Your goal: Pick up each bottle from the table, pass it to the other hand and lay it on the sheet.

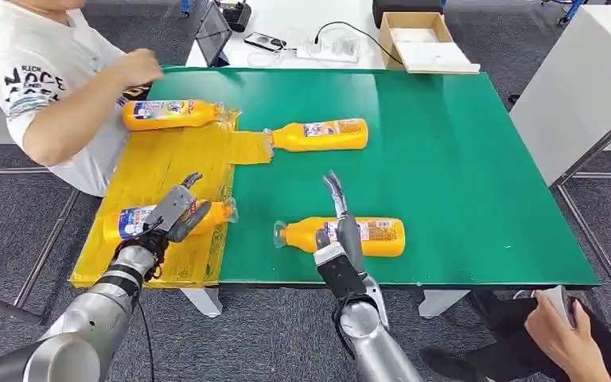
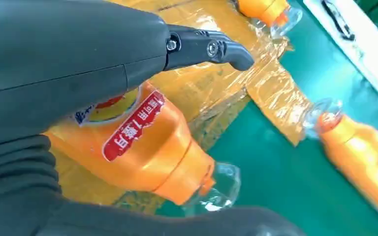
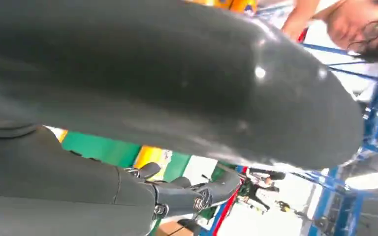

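Note:
A yellow sheet (image 1: 167,159) covers the left end of the green table (image 1: 461,159). On it lies an orange bottle (image 1: 127,223) with my left hand (image 1: 172,213) over it, the fingers (image 2: 211,49) straight and lifted off the bottle (image 2: 147,147), the thumb on its other side. A second bottle (image 1: 171,114) rests at the sheet's far end. A third bottle (image 1: 322,134) lies on the green, its cap at the sheet's edge. The nearest bottle (image 1: 382,236) lies on the green; my right hand (image 1: 340,231) hovers over its middle, fingers extended, holding nothing.
A person in a white shirt stands at the far left, their hand (image 1: 135,68) near the far bottle. Another person's hand (image 1: 561,326) shows at the lower right. A cardboard box (image 1: 422,40), a tablet (image 1: 213,32) and cables lie on the white table behind.

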